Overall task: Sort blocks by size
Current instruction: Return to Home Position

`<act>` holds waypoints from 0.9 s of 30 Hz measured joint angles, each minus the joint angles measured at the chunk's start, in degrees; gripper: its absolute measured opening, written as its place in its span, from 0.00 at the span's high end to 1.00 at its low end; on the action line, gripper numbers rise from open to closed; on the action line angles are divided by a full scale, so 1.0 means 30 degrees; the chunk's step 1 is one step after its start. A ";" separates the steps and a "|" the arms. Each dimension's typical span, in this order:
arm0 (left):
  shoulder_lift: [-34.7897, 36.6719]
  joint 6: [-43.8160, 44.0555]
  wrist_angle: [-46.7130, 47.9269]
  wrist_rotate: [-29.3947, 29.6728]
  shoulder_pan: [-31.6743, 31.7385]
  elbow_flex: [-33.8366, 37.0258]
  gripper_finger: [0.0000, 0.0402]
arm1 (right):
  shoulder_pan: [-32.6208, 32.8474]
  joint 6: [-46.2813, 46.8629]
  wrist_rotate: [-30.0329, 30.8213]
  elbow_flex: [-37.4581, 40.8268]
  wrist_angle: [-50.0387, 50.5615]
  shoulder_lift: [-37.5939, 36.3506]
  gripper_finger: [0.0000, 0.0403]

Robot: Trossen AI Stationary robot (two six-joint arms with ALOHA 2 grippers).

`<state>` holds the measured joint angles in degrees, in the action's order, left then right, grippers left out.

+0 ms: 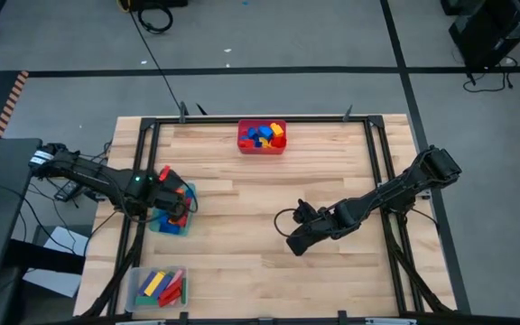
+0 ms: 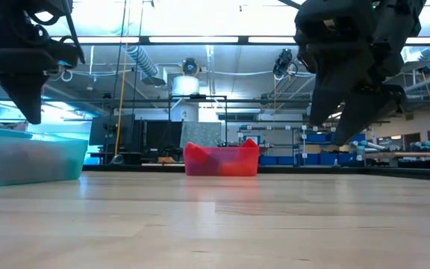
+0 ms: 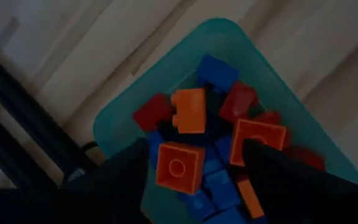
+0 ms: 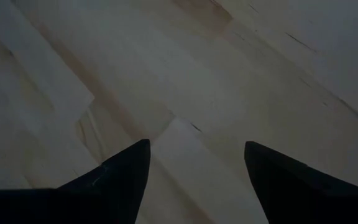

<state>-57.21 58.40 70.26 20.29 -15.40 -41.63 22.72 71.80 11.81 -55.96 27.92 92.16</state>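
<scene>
Table [image 1: 242, 226]: left hand [image 3: 196, 152], spread empty above blocks [image 3: 188, 109] in teal bin [image 3: 114, 121], should lift straight before retracting; right hand [image 4: 196, 144] spread, well beyond bin.

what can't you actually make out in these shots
Left wrist view: its fingers hide some blocks in the teal bin.
High view: the left gripper covers most of that bin.
Low view: the red bin hides its own contents.
High view: what lies in the clear bin is too small to size up.
</scene>
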 joint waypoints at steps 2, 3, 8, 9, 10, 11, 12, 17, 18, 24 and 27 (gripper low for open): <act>0.0000 -0.1416 -0.0021 -0.0138 0.0007 0.0000 0.33 | 0.0000 -0.0376 0.0007 0.0000 0.0007 0.0000 0.31; 0.0000 -0.1974 -0.0041 -0.0242 0.0000 -0.0006 0.33 | -0.0013 -0.0608 0.0009 0.0000 0.0000 0.0000 0.31; 0.0000 -0.3027 -0.0036 -0.0976 0.0000 -0.0324 0.33 | 0.0050 -0.0838 -0.1616 0.0000 -0.0438 0.0000 0.31; 0.0000 -0.3296 -0.0049 -0.0991 0.0000 -0.0467 0.33 | 0.0108 -0.1098 -0.2177 0.0000 -0.0510 0.0000 0.31; 0.0000 -0.3495 -0.0113 -0.0991 0.0006 -0.0614 0.33 | 0.0182 -0.1488 -0.2650 0.0000 -0.0525 0.0000 0.31; 0.0000 -0.3883 -0.0292 -0.0990 0.0000 -0.0755 0.33 | 0.0268 -0.2038 -0.2968 0.0000 -0.0567 0.0007 0.31; 0.0000 -0.4500 -0.0647 -0.0984 0.0007 -0.0881 0.33 | 0.0335 -0.2624 -0.3002 0.0000 -0.0597 0.0007 0.32; 0.0000 -0.7998 -0.4483 -0.0219 0.0000 -0.1195 0.33 | 0.0357 -0.6242 -0.1714 0.0000 -0.0275 0.0007 0.32; -0.0007 -0.8589 -0.5499 -0.0182 0.0000 -0.1195 0.33 | 0.0291 -0.7298 -0.1201 0.0000 -0.0278 0.0007 0.31; -0.0235 -1.1292 -1.0086 -0.0138 0.0007 -0.1195 0.33 | -0.0726 -1.1898 0.1158 0.1676 -0.2557 -0.0214 0.32; -0.0443 -1.1827 -1.1155 0.0062 0.0228 -0.1195 0.33 | -0.1718 -1.3792 -0.0066 0.4421 -0.7298 -0.1320 0.32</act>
<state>-58.54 22.91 36.79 20.48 -14.71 -45.21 17.57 30.42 11.62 -42.70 6.03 88.20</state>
